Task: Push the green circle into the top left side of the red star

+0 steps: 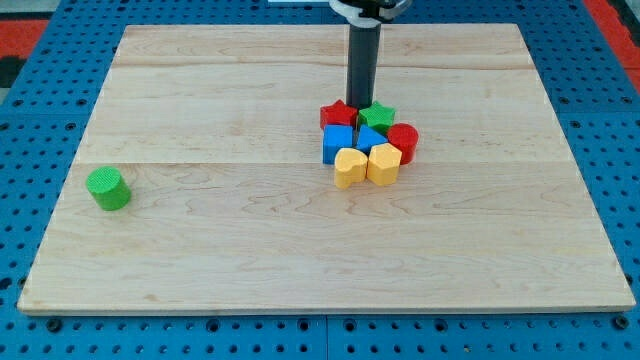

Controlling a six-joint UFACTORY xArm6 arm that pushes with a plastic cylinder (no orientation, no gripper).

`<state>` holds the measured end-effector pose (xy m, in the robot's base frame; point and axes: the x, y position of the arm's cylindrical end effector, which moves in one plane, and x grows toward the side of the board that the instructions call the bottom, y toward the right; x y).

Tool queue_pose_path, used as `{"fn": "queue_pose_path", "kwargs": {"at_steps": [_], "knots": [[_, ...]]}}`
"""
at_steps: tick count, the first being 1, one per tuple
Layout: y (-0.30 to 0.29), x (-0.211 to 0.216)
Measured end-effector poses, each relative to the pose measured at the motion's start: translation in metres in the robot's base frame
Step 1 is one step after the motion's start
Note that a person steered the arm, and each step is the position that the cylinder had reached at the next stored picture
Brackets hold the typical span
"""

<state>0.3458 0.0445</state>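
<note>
there is one view only, so nothing is shared with a second camera. it looks from above and from the front of the wooden board (300,250), tilted downward and facing toward the view's top. the board's far edge looks shorter than its near edge, so the camera sits on the near side, off the view's bottom. it stands far enough back to take in the whole board with a margin of the blue pegboard table (40,340) on every side. the rod (361,60) comes down from the view's top, cut off by the frame, and my tip (359,102) sits just above centre.
</note>
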Motion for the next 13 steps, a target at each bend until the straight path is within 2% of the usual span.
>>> {"fn": "queue_pose_path", "kwargs": {"at_steps": [1,3,4,5,7,8,9,11,13], "knots": [[0.003,-0.024],[-0.187,-0.022],[-0.258,0.045],[-0.313,0.066],[-0.329,0.15],[-0.275,0.157],[-0.261,0.158],[-0.262,0.141],[-0.29,0.12]]}}
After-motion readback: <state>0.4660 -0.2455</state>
